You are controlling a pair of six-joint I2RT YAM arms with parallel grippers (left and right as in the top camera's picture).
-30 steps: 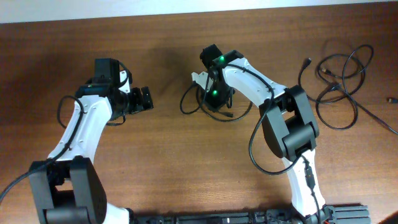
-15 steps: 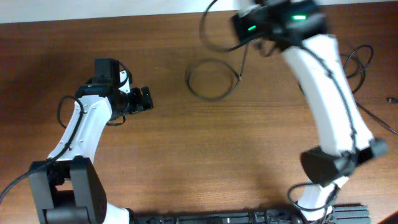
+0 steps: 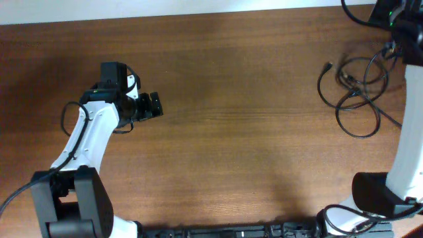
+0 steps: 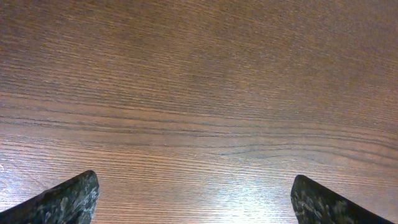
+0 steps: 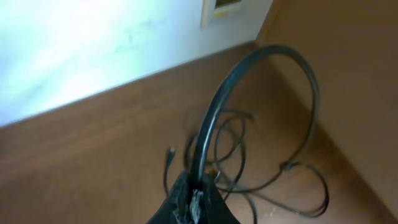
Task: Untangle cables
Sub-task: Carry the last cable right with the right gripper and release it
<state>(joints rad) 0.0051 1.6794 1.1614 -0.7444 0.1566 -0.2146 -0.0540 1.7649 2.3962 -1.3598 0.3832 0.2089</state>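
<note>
Open wood runs across the middle of the table (image 3: 251, 145), from the left edge almost to the right. The left gripper (image 3: 153, 106) sits near the left edge, its fingers (image 4: 68, 199) spread wide over plain boards. At the far right corner the right gripper (image 5: 193, 202) is pinched on a raised black cable (image 5: 204, 130). The cable pile (image 3: 353, 92) crowds the right edge beside the right arm (image 3: 410, 119)

cable pile (image 3: 353, 93) at table (image 3: 251, 132) right, cable (image 5: 214, 112) in right gripper (image 5: 191, 194)
</note>
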